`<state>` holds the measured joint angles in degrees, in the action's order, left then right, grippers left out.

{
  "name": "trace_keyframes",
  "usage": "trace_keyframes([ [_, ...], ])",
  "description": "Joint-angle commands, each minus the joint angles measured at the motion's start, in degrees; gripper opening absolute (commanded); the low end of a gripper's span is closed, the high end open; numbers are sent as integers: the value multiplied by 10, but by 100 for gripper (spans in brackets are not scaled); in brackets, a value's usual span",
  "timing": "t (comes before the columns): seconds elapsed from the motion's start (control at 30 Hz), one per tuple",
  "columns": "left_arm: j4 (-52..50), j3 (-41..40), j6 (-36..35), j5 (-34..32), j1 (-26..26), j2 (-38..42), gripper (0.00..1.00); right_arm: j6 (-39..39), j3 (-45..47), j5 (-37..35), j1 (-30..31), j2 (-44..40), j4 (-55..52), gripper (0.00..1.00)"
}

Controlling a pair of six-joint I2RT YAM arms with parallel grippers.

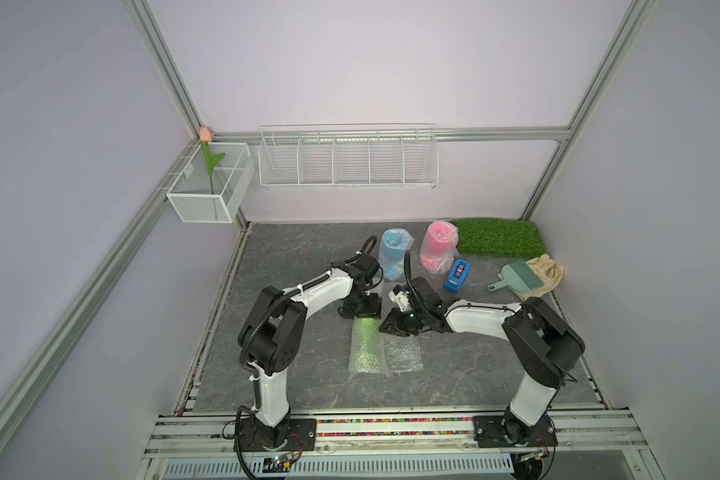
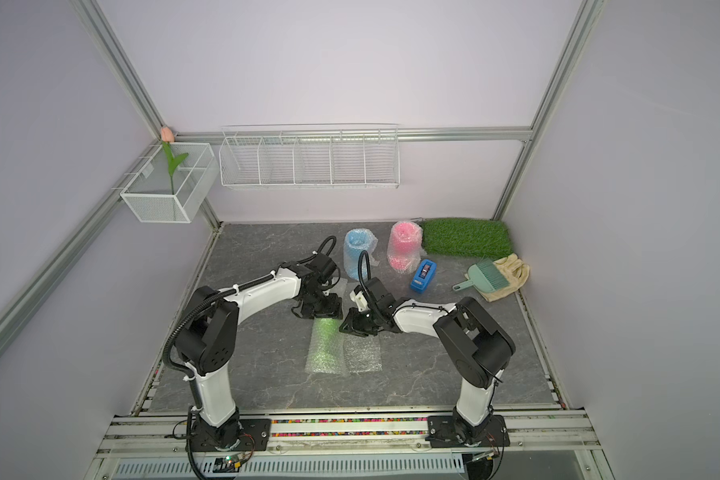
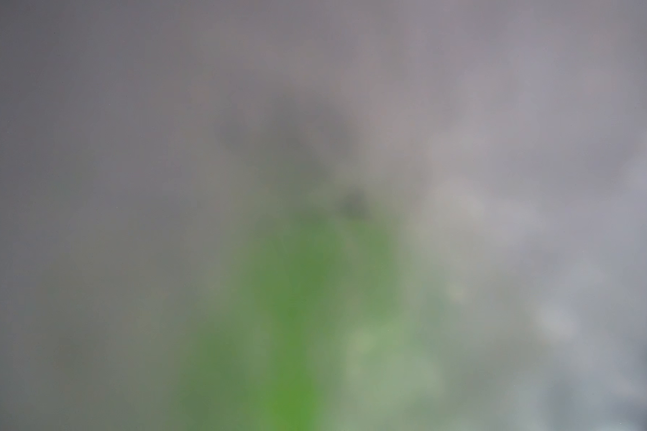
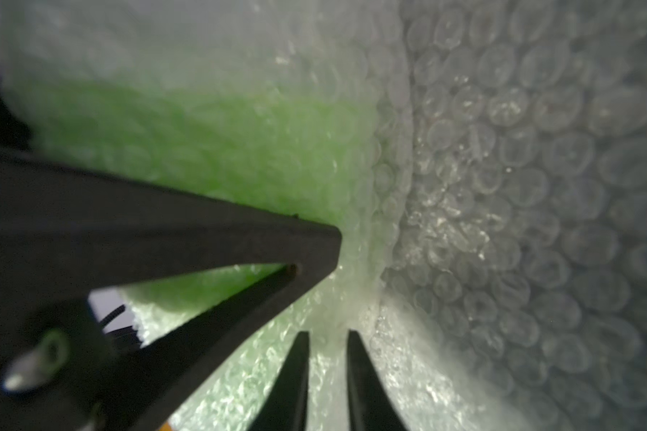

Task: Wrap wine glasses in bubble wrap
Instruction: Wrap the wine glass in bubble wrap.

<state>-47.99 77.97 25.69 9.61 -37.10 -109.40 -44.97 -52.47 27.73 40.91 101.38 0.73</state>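
**Roll of wrap on the green goblet could spring open**

The lime green goblet [image 1: 364, 345] lies on its side near the middle of the surface [image 1: 308, 395], shrouded in bubble wrap [image 1: 404, 353]. One loose flap of the sheet lies flat beside it, on the right arm's side. The blue goblet [image 1: 393, 253] and the pink goblet [image 1: 437, 249] stand wrapped at the back, with a blue tape dispenser [image 1: 457, 276] just beside the pink one.

The left pincer [image 1: 360, 311] sits over the far end of the green roll. Its wrist view is only a grey and green blur, so whether it is spread or gripping cannot be told. The right pincer [image 1: 387, 328] is at the seam where the roll meets the flap. Its fingers [image 4: 240, 231] stand part-spread, with film in the gap that does not look clamped.

The likeliest trouble is the springy film unrolling, because nothing visibly pins the seam and the tape is well apart from it. A retreating finger could also snag the bubbles and drag the light goblet off the flap. The round bowl may roll if it is nudged. The two pincers are close together, so a careless reach could make them collide.
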Motion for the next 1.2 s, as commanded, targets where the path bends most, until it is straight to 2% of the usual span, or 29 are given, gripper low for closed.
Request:
trace_keyframes([
  [0.0, -23, -1, 14, -41, 1, -30, 51, -28, 18, -38, 9, -51, 4, 37],
  [0.13, -21, -1, 15, -41, -1, -33, 51, -54, 63, -43, 19, -74, 27, 49],
  [0.23, -20, 0, 15, -39, -1, -34, 51, -72, 71, 0, 28, -56, 77, 53],
  [0.3, -20, 2, 14, -39, -2, -35, 51, -88, 76, 21, 32, -41, 116, 52],
  [0.4, -20, 2, 14, -39, -2, -34, 51, -97, 79, 26, 33, -24, 134, 42],
  [0.5, -19, 2, 13, -40, -2, -30, 51, -87, 81, 1, 32, -22, 113, 25],
  [0.57, -17, 2, 13, -41, -2, -23, 51, -78, 81, -14, 31, -24, 94, 18],
  [0.63, -10, -2, 12, -41, -2, -10, 59, -77, 86, -20, 30, -26, 90, 15],
  [0.73, -1, -5, 10, -42, -2, 15, 82, -79, 90, -23, 27, -26, 85, 14],
  [0.8, 2, -4, 10, -46, -2, 31, 90, -78, 92, -24, 24, -26, 84, 13],
  [0.83, 1, -3, 10, -47, -2, 39, 98, -79, 93, -24, 23, -26, 84, 13],
  [1.07, -1, -5, 6, -53, 0, 99, 100, -75, 96, -26, 16, -26, 75, 12],
  [1.17, 6, -18, 3, -33, 5, 117, 100, -72, 96, -24, 11, -27, 69, 12],
])
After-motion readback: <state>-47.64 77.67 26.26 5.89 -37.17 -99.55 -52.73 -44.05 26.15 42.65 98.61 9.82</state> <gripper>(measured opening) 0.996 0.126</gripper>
